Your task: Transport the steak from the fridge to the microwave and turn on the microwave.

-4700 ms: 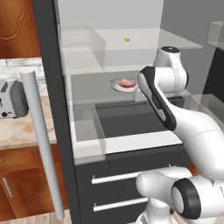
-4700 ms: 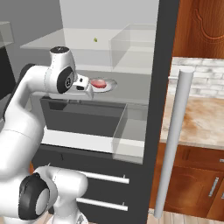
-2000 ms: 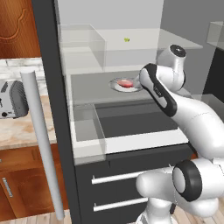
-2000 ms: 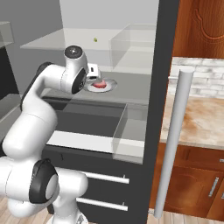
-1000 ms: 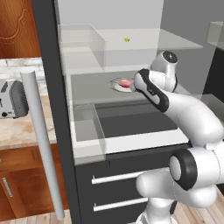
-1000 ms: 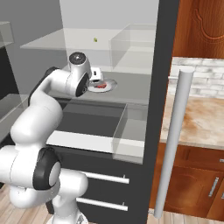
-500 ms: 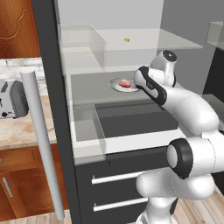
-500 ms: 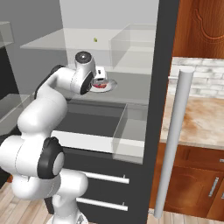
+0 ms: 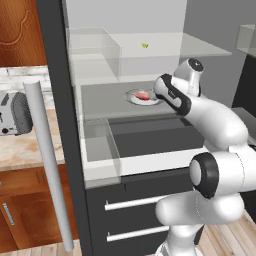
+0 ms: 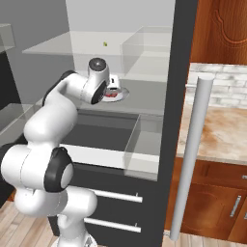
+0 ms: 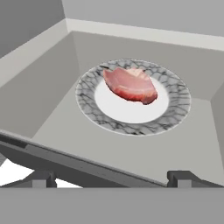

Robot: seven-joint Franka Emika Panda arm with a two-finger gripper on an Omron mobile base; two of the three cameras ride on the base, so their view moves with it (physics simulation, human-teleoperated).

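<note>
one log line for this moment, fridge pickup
phase: reach | gripper: jaws open, short of steak | steak: on plate, fridge shelf | held: nothing

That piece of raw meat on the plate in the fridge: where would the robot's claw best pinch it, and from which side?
Probably from above, across the steak's narrower width near its thick middle. It lies flat on a round marbled-rim plate, so a sideways approach would meet the rim. The open gripper is short of it; the glass shelf overhead leaves limited room, so a slanted descent looks safest.
</note>
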